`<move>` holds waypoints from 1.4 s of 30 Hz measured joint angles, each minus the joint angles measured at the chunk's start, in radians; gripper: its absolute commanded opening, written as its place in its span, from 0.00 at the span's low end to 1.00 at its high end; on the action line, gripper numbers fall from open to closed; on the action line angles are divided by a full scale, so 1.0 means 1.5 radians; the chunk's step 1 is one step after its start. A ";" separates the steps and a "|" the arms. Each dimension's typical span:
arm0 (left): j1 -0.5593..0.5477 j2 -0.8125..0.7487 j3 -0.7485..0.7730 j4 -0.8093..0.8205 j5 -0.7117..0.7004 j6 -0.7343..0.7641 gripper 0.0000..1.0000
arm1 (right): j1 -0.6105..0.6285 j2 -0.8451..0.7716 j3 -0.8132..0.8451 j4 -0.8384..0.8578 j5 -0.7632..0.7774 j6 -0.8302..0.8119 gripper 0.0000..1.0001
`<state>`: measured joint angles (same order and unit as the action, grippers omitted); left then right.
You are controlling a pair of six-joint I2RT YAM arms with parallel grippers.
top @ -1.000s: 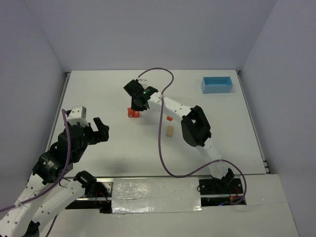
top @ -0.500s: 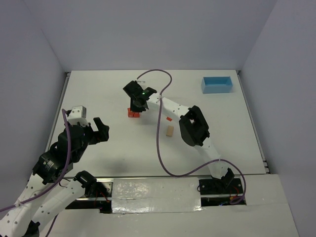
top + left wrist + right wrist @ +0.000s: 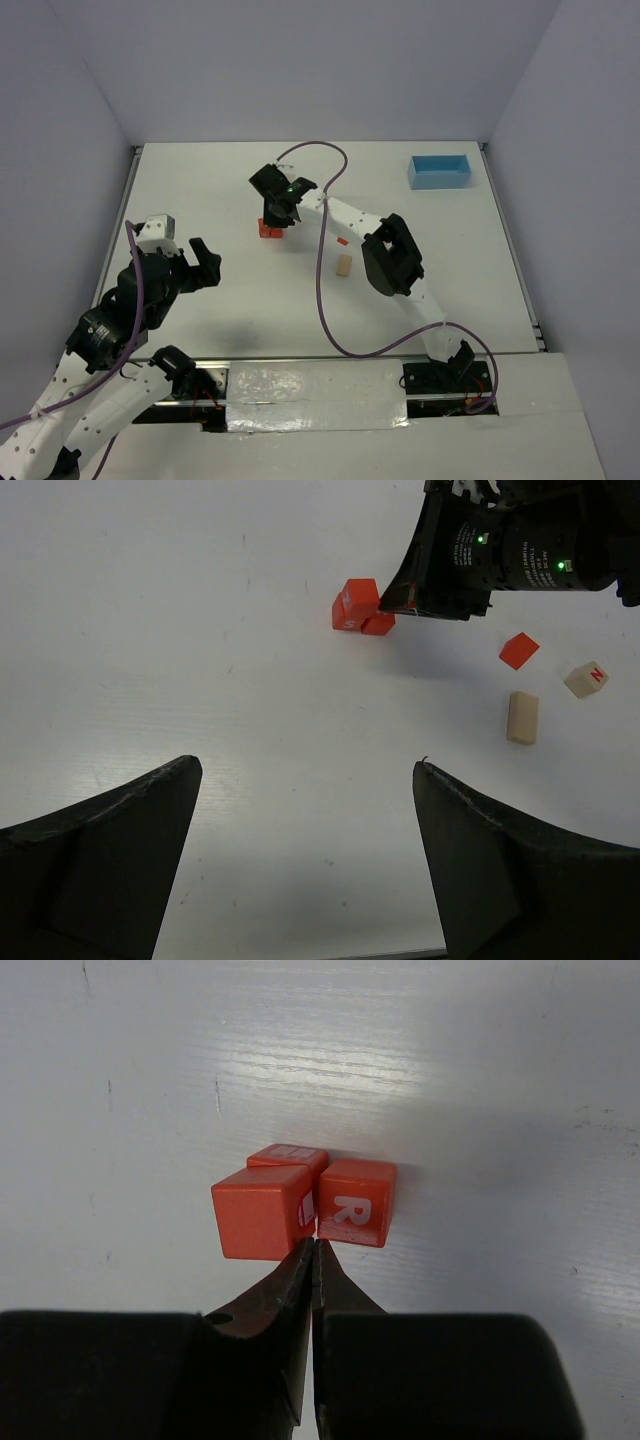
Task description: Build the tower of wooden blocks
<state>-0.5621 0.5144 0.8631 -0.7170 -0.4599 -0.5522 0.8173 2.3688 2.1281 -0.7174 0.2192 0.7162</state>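
The wood block tower is a tight cluster of three red-orange cubes, one marked R; I cannot tell whether any rests on another. It also shows as the cubes from above and as the cluster in the left wrist view. My right gripper is shut, holding nothing, its tips touching the seam between the left cube and the R cube. From above, the right gripper hangs over the cluster. My left gripper is open and empty, well short of the cubes; from above, the left gripper is at the near left.
A loose red cube, a pale cube marked N and an oblong tan block lie right of the cluster. The tan block sits beside the right forearm. A light blue tray stands at the back right.
The right arm has edged slightly left at the red cubes, its gripper staying shut. The left arm has not moved.
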 measured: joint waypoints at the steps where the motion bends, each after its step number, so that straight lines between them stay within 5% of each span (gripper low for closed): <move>1: 0.000 0.000 0.000 0.000 0.000 0.000 1.00 | 0.000 0.000 0.000 0.000 0.000 0.000 0.09; 31: -0.003 -0.001 0.000 0.000 -0.005 0.000 1.00 | -0.002 -0.002 -0.007 0.014 -0.001 0.003 0.09; 42: -0.004 -0.001 0.000 0.000 -0.005 0.000 0.99 | -0.029 -0.099 -0.130 0.032 0.023 -0.003 0.10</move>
<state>-0.5686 0.5133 0.8631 -0.7170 -0.4671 -0.5526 0.7734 2.2208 1.9335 -0.6689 0.2543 0.7116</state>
